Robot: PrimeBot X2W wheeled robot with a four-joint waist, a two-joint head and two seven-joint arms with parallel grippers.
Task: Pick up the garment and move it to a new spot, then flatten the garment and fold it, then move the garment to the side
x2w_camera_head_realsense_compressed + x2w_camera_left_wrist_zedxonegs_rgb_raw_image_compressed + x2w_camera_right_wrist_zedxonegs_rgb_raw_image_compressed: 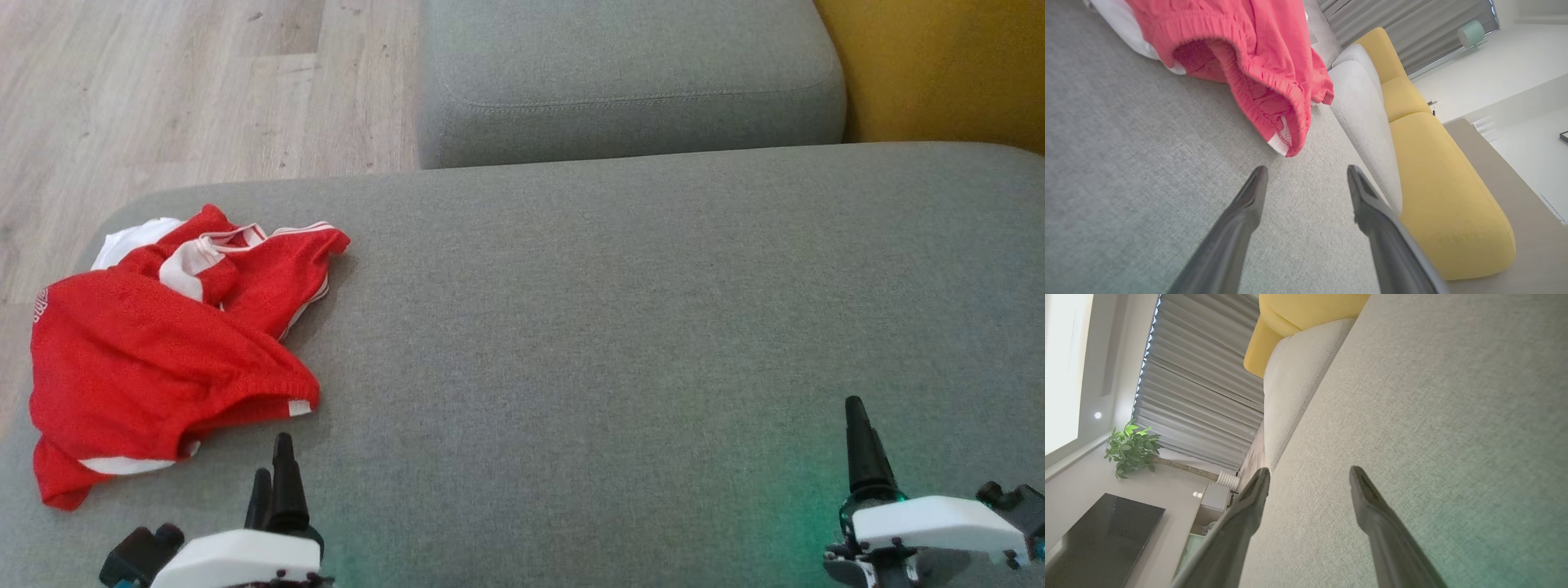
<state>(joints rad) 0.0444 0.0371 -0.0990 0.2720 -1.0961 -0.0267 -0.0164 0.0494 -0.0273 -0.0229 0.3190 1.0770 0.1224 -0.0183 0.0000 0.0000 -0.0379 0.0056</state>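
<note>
Red garment (155, 351) crumpled | just beside left gripper (273, 459) | not touching

Garment (1241, 45): upper part cut off by the left wrist view's top edge. White print (38, 309) on it: too small to read. Right gripper (855, 406): second finger hidden, head view.

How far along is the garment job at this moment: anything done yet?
Nothing looks done: the red garment lies crumpled at the left end of the grey cushion. Nothing in hand: left pincer and right pincer are open and empty. Remaining: pick up, move, flatten, fold, set aside.
</note>
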